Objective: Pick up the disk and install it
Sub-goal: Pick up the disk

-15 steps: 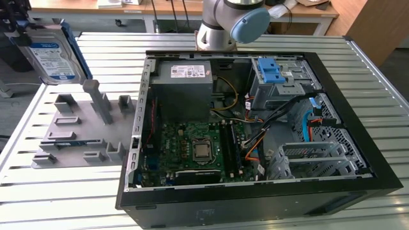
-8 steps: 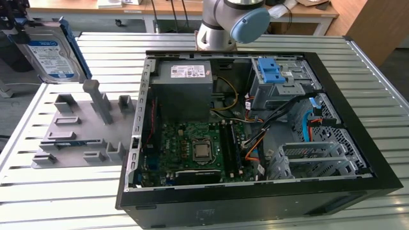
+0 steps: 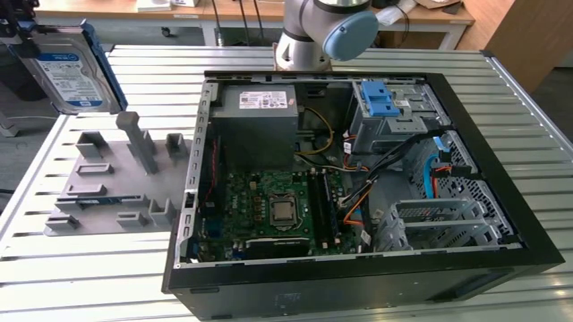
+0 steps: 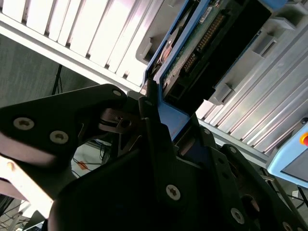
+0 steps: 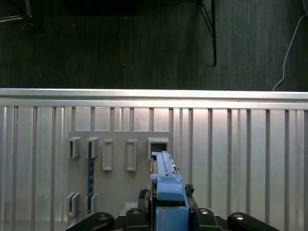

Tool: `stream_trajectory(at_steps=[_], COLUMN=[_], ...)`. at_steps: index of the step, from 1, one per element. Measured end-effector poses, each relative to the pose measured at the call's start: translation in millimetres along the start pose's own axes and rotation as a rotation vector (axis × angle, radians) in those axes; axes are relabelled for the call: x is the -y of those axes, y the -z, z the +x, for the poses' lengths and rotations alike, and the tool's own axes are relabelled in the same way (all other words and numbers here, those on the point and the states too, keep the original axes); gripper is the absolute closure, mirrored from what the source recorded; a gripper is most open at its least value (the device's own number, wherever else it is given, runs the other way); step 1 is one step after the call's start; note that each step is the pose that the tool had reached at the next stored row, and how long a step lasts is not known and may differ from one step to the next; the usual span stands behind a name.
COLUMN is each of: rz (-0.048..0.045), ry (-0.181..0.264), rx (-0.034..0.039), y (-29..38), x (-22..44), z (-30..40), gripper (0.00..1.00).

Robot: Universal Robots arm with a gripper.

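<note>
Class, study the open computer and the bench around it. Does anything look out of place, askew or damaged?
The disk stands out: it hangs upright in the air at the exterior view's left, clamped in the gripper, outside the computer case and off the grey holder. Nothing looks spilled or broken.

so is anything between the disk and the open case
Nothing visible does. The disk hangs in the jaws above the grey fixture, and the case beside it lies open; inside, black cables run close by the blue-latched cage.
</note>
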State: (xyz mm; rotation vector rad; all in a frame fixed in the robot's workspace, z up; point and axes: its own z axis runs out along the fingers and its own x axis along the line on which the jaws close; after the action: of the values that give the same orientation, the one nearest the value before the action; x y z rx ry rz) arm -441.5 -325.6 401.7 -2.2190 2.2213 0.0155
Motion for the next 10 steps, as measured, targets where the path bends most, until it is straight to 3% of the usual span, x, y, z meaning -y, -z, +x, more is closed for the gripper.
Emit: stream_trajectory(at_steps=[10], rz=[0.0], ry=[0.0], rx=[0.0], y=[5.5], x=[0.0], z=[0.0], gripper=[0.64])
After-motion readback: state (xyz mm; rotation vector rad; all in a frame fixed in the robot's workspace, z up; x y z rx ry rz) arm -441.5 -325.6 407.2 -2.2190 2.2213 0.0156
